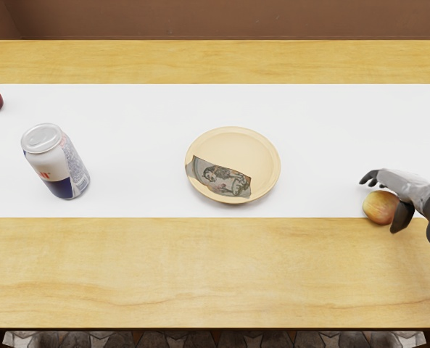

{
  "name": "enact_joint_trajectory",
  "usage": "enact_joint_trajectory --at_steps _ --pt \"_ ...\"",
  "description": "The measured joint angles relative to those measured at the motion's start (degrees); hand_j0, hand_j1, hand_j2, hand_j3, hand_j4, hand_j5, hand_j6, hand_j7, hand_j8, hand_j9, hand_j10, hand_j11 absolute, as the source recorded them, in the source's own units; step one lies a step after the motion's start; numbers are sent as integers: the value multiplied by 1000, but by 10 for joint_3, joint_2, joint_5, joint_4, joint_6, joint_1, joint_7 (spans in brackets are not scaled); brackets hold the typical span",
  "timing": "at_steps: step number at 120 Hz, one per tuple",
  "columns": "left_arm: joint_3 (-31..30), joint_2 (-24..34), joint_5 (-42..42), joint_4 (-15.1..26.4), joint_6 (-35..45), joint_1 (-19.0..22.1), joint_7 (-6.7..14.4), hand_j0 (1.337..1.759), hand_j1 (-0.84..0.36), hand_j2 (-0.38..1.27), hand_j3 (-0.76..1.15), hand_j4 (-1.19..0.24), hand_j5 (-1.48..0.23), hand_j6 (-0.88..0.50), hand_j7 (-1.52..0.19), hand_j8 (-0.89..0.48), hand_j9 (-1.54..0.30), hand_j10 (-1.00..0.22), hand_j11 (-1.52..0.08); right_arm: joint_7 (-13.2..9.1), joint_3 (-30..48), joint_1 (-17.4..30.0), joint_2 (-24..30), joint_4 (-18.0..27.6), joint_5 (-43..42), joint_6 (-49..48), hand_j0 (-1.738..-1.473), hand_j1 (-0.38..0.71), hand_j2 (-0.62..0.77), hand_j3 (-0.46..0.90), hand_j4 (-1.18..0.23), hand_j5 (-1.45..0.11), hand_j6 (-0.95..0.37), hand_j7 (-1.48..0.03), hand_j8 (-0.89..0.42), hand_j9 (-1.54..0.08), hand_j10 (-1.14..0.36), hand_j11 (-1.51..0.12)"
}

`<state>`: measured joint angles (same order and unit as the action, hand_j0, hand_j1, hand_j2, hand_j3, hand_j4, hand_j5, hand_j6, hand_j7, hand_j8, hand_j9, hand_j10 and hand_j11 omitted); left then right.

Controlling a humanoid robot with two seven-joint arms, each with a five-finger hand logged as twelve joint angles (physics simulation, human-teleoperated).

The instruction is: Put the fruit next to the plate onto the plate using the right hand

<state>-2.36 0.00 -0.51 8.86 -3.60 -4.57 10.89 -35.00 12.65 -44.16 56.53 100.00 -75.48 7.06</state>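
The fruit (378, 208), lying at the white mat's (323, 130) front edge well right of the plate (236, 148), is overhung by the right hand (399, 188) with fingers (374, 176) spread and unclosed, so it could be knocked rolling if they are closed off-centre.

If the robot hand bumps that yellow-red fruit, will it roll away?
Probably a bit: the fruit looks round and sits on a flat table. Its skin looks smooth, so it might slip from the robot hand. It looks plump and whole, so it probably won't squash.
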Motion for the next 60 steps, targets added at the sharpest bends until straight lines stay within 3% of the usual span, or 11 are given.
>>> enact_joint_trajectory --at_steps 60 --pt "0 0 0 0 0 0 0 1658 339 2 0 -9 -11 -9 -11 -9 -11 -9 -11 0 0 8 -1 0 -3 9 -1656 122 -38 -1 -432 -558 -395 -554 -433 -556 -432 -555"
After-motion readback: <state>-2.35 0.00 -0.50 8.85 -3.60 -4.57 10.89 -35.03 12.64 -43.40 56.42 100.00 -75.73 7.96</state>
